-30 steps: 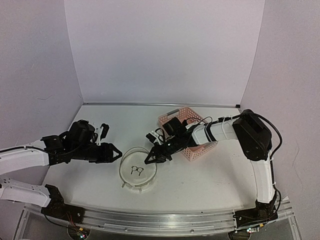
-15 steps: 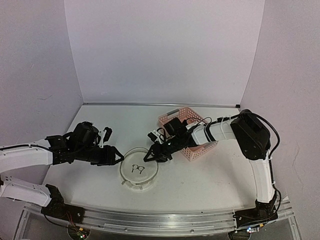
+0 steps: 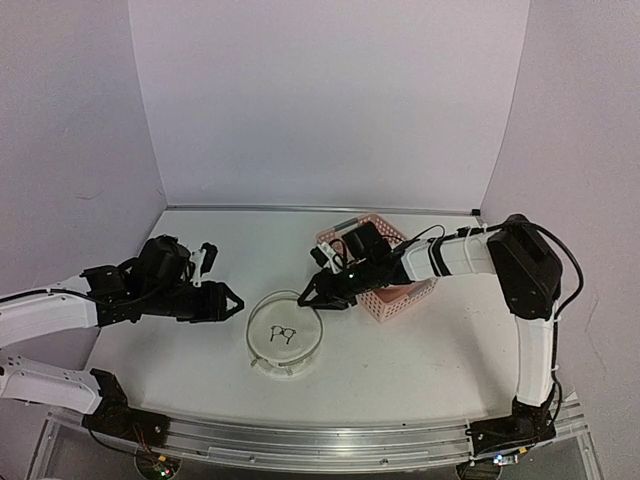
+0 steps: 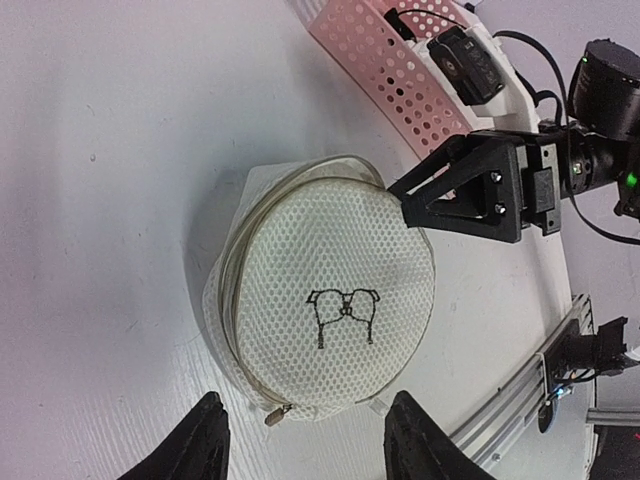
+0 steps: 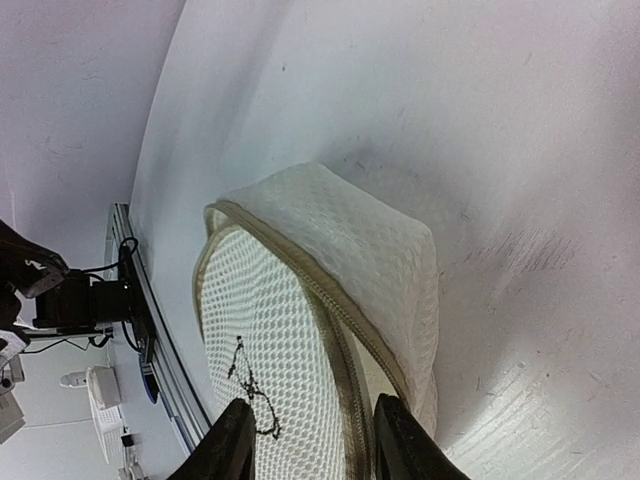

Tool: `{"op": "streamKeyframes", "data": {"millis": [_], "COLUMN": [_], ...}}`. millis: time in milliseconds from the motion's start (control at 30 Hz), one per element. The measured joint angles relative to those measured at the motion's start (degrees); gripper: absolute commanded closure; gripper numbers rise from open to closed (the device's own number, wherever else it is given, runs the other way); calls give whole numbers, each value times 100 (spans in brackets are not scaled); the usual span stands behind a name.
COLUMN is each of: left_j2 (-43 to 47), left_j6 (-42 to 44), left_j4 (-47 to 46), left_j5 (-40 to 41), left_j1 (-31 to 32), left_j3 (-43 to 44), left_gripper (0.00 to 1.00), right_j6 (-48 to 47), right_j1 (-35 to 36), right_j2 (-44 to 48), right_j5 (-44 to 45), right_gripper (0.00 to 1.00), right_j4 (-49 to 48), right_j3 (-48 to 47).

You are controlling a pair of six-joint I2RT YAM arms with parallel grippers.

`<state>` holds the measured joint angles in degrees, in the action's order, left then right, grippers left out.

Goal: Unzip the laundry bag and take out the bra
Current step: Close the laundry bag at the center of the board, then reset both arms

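The round white mesh laundry bag (image 3: 283, 338) lies flat on the table with its black bra drawing facing up. It also shows in the left wrist view (image 4: 330, 320) and the right wrist view (image 5: 300, 330). Its zipper looks open, and the pull (image 4: 272, 416) hangs at the rim nearest my left gripper. My left gripper (image 3: 232, 303) (image 4: 305, 445) is open and empty, just left of the bag. My right gripper (image 3: 312, 297) (image 5: 312, 445) is open at the bag's far right rim, with its jaws astride the zipper seam. The bra is hidden.
A pink lattice basket (image 3: 385, 275) stands behind the right gripper, close to the bag, and shows in the left wrist view (image 4: 390, 60). The metal rail (image 3: 300, 440) runs along the table's near edge. White walls close the back and sides.
My right gripper has moved up and right to the bag's far rim. The bag shifted slightly right. My left gripper came toward the bag, then drew back a little.
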<state>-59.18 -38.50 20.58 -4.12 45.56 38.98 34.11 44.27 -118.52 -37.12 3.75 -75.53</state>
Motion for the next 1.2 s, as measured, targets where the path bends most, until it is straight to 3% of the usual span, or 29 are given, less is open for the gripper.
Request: {"op": "streamKeyframes", "data": {"millis": [300,467,633,867,900,933,967,1200], "left_j2": [39,39,-31,-433,-520,-605,-691,-1128], "left_j6": [120,256,560,1069,1152,1209,1287,1652], "left_j4": [168,400,673,866,909,944,986,1259], "left_j5": [275,546,831,863,831,791,741,535], "left_j1": [0,0,-31,-452,-544,-636,-728,-1209], "left_j3": [267,442,951,1814,1928,2022,2111,2677], "left_gripper": [45,36,27,7,5,3,1,1], "right_j6": [-229,-433,-693,-994,-1025,-1038,-1049,-1091], "right_j1": [-92,-219,-590,-1276,-1373,-1464,-1552,-1923], "right_j2": [647,846,1309,2295,2415,2527,2627,3397], "right_j5": [402,811,1458,2138,2184,2227,2286,2734], "right_gripper": [57,56,49,31,24,6,2,2], "right_j4": [44,177,291,302,299,293,284,282], "right_j3": [118,247,525,946,1016,1088,1172,1919]}}
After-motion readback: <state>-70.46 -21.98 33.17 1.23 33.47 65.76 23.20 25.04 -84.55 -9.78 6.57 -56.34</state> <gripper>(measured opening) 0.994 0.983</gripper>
